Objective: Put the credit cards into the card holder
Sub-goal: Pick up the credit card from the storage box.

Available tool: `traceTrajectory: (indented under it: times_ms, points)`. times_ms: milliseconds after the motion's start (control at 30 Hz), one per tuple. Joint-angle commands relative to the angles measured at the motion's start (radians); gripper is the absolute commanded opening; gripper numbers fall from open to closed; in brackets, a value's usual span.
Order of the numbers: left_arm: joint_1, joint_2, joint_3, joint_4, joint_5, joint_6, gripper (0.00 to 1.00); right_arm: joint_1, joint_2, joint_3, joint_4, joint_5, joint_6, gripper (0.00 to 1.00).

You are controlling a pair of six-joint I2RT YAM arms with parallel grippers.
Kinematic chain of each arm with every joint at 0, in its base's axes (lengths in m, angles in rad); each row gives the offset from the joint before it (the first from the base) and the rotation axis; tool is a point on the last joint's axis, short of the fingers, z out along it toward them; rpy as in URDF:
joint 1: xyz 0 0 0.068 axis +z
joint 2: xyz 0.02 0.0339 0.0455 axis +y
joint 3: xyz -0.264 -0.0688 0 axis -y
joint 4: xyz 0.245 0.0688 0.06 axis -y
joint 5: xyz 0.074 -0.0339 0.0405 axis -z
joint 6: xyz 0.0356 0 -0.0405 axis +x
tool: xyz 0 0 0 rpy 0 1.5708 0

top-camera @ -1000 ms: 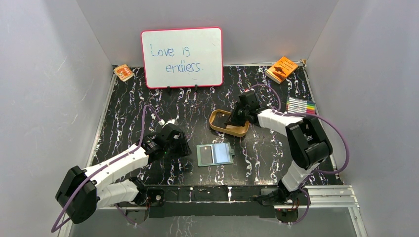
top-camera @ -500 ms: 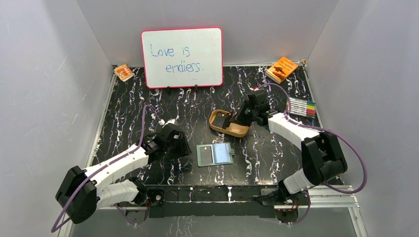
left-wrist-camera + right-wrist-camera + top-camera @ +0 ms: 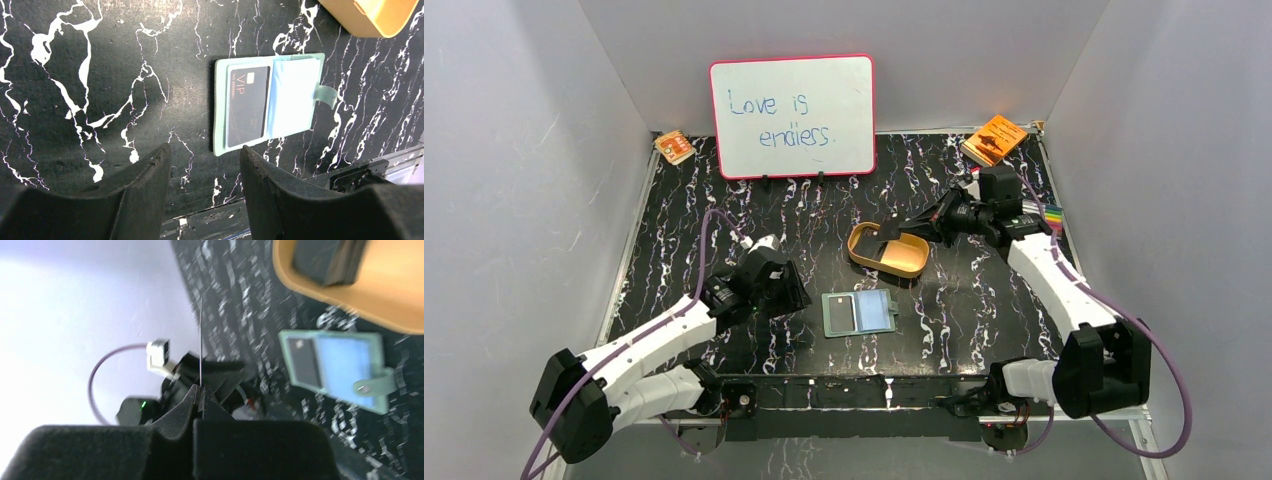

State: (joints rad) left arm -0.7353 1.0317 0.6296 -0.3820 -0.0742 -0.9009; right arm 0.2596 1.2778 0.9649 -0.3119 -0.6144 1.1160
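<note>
The sage-green card holder (image 3: 876, 312) lies open on the black marble table, with one black credit card (image 3: 843, 313) in its left sleeve. In the left wrist view the same card holder (image 3: 295, 95) and VIP credit card (image 3: 247, 105) lie just beyond my open, empty left gripper (image 3: 205, 149). My right gripper (image 3: 200, 388) is shut on another credit card (image 3: 200, 340), seen edge-on as a thin line. From above, the right gripper (image 3: 936, 226) holds it over the back edge of the tan tray (image 3: 864, 255). More dark credit cards (image 3: 327, 260) are stacked in the tray (image 3: 390, 300).
A whiteboard (image 3: 792, 115) stands at the back. An orange booklet (image 3: 994, 139) lies at the back right, a small orange packet (image 3: 674, 147) at the back left. Coloured markers (image 3: 1051, 213) lie under the right arm by the right wall.
My right gripper has lifted a card up from the tray, its arm swinging out toward the right wall. The left arm has barely shifted.
</note>
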Motion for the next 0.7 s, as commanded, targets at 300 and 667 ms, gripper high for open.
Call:
traceTrajectory:
  times_ms: [300,667]
  points:
    - [0.001,-0.065,0.033,-0.047,-0.031,-0.004,0.50,-0.016,-0.148,0.007,-0.034,-0.313,0.060,0.00]
    - [0.000,-0.066,0.051,-0.037,0.058,0.110,0.52,0.189,-0.234,0.170,-0.527,0.248,-0.722,0.00]
